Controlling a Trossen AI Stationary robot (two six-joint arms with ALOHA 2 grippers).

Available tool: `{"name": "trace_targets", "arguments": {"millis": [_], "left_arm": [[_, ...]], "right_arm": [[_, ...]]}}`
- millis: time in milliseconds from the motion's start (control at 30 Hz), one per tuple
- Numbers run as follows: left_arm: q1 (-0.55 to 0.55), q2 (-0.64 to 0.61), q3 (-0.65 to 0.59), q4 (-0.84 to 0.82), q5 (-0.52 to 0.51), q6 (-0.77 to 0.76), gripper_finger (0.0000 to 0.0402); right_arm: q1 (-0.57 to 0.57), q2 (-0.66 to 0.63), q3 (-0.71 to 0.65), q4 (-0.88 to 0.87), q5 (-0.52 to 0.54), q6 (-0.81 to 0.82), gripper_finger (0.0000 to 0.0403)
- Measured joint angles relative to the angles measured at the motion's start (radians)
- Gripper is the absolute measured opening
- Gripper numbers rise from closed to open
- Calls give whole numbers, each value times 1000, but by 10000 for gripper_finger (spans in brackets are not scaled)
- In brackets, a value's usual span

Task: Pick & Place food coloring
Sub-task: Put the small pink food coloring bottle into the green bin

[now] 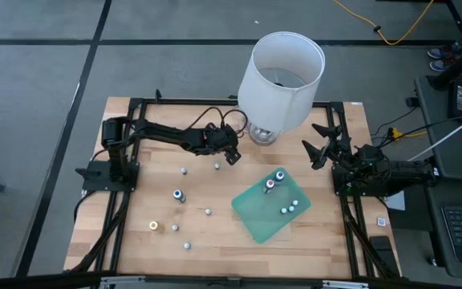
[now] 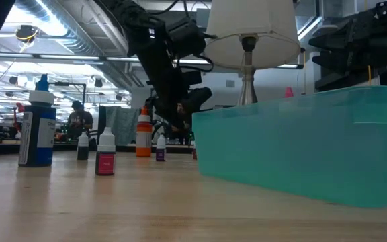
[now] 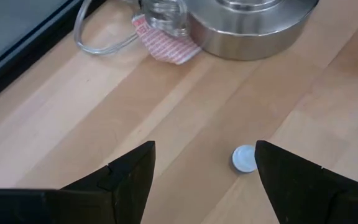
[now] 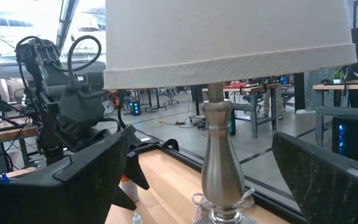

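Several tiny food coloring bottles stand upright on the wooden table, among them one with a whitish top [image 1: 216, 166], one with a blue top [image 1: 179, 195] and a yellow one [image 1: 155, 226]. Several more [image 1: 269, 185] stand on the green mat [image 1: 257, 215]. My left gripper [image 1: 233, 155] hovers open over the table beside the lamp base. In the left wrist view the whitish-topped bottle [image 3: 244, 158] shows from above between the open fingers [image 3: 204, 149], untouched. My right gripper [image 1: 318, 144] waits open at the table's right side, facing the lamp [image 4: 219, 155].
A tall lamp with a big white shade [image 1: 283, 72] and a metal base [image 3: 247, 28] stands at the table's far middle, its clear cord [image 3: 104, 40] looped beside it. A black frame [image 1: 135, 103] edges the table. Bare wood lies near the front edge.
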Motion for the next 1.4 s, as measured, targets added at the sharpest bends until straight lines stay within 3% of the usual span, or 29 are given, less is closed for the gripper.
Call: {"name": "trace_targets", "arguments": {"millis": [567, 700, 1133, 1400], "left_arm": [[-32, 0, -1, 19, -15, 54, 269], [-37, 0, -1, 37, 37, 101, 269], [-43, 0, -1, 43, 67, 264, 269], [-20, 20, -1, 44, 87, 271, 269]], "right_arm": [[0, 0, 0, 0, 0, 0, 397], [0, 0, 0, 0, 0, 0, 397], [0, 0, 0, 0, 0, 0, 397], [0, 0, 0, 0, 0, 0, 397]]}}
